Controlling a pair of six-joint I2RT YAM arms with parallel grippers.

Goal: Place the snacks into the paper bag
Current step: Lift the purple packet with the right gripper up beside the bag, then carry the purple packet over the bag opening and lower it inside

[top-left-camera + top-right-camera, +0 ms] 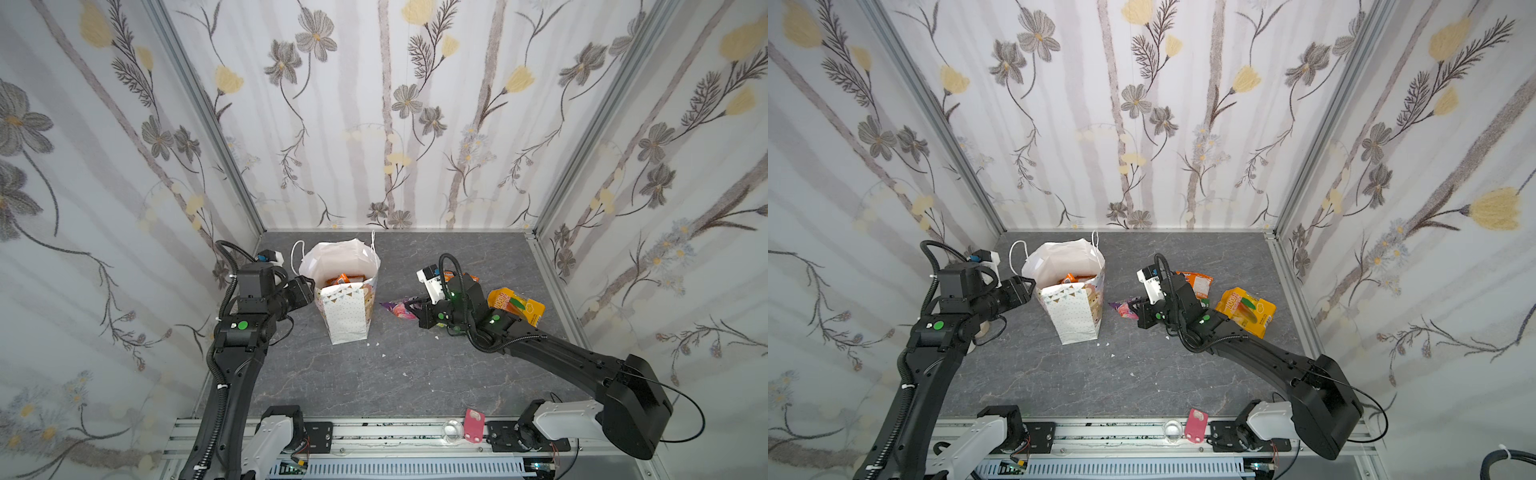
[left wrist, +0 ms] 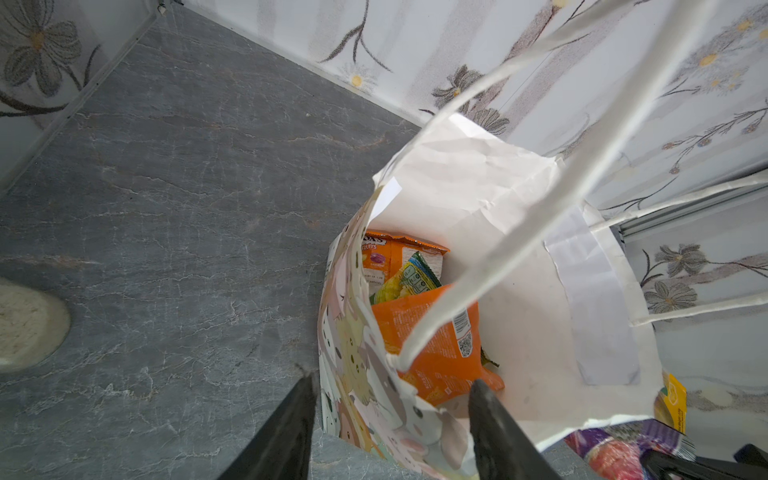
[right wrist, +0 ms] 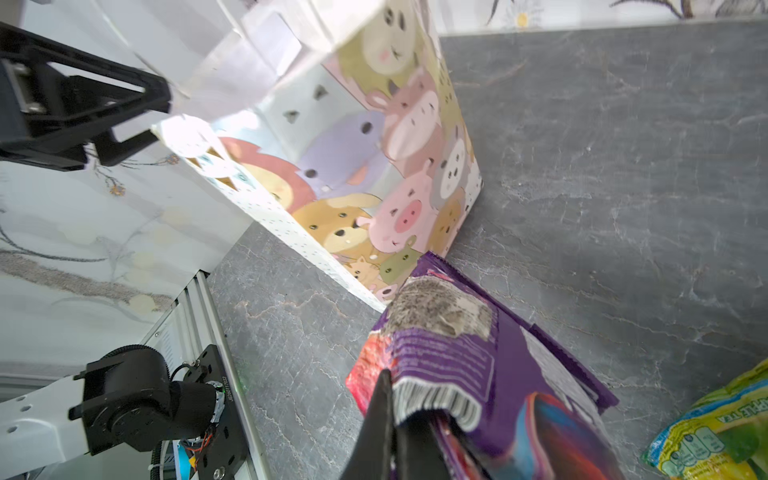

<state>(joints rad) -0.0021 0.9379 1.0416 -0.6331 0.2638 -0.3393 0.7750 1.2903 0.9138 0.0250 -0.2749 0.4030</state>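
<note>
The paper bag [image 1: 347, 320] [image 1: 1075, 320] stands upright, left of centre, with its mouth open. My left gripper [image 1: 309, 286] [image 2: 392, 382] is open and straddles the bag's near wall [image 2: 361, 365], one finger outside and one inside. Orange packets [image 2: 436, 345] and a green-yellow one [image 2: 409, 278] lie inside. My right gripper [image 1: 419, 309] [image 3: 399, 399] is shut on the purple packet [image 1: 399, 309] [image 3: 457, 357], held up beside the bag [image 3: 374, 145]. A yellow-orange packet [image 1: 517, 305], an orange one [image 1: 1198, 282] and a green-yellow one [image 3: 715, 436] lie on the table near the right arm.
Flowered walls close in the grey table [image 1: 415, 374] on three sides. A pink object [image 1: 473, 426] and a clear round piece [image 1: 453, 430] sit on the front rail. Small white scraps [image 1: 374, 344] lie in front of the bag. A beige round thing [image 2: 25, 324] rests by the left arm.
</note>
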